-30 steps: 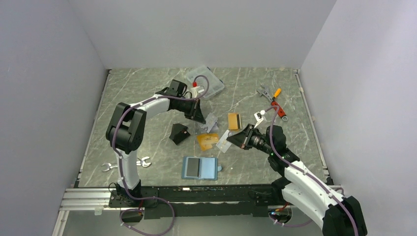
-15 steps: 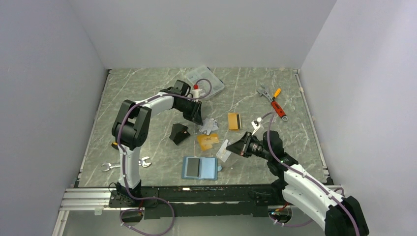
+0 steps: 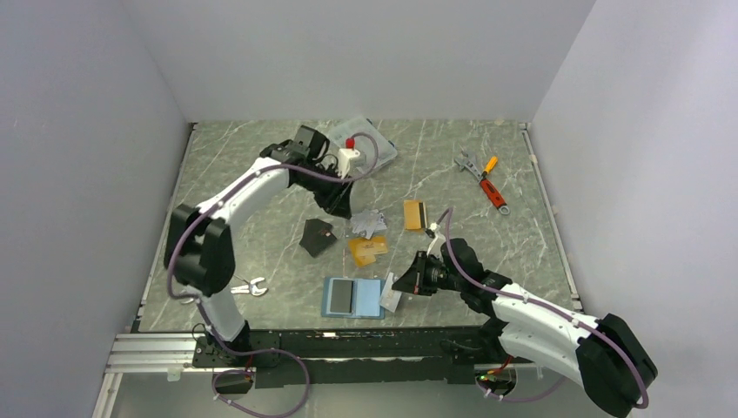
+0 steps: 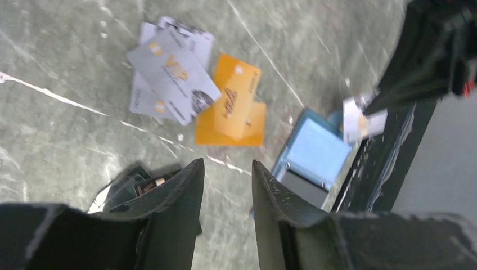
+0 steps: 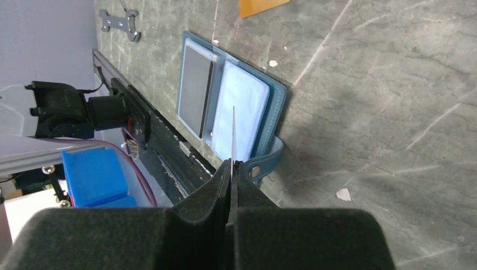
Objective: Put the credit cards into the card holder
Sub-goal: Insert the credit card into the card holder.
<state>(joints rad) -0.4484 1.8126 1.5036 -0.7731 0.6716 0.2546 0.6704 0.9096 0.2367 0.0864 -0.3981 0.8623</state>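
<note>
The teal card holder (image 3: pixel 354 297) lies open near the front edge, light blue inside (image 5: pixel 238 107). My right gripper (image 3: pixel 399 289) is shut on a silver-grey credit card (image 3: pixel 391 301), seen edge-on (image 5: pixel 232 132) and standing over the holder's right pocket. My left gripper (image 3: pixel 341 207) hangs open and holds nothing (image 4: pixel 228 169), just behind-left of a pile of silver cards (image 3: pixel 367 222) (image 4: pixel 171 73). Two orange cards (image 3: pixel 368 250) (image 4: pixel 233 107) lie overlapped in the middle. Another orange card with a dark stripe (image 3: pixel 414 214) lies further right.
A flat black case (image 3: pixel 317 236) sits left of the cards. A clear compartment box (image 3: pixel 365 144) stands at the back. Wrenches (image 3: pixel 248 286) lie at the front left. An adjustable wrench and red-handled tools (image 3: pixel 484 179) lie at the back right. The table's front rail (image 3: pixel 365 335) is close to the holder.
My left gripper has opened and pulled up from the silver pile. My right gripper has carried its silver card forward and left to the card holder.
</note>
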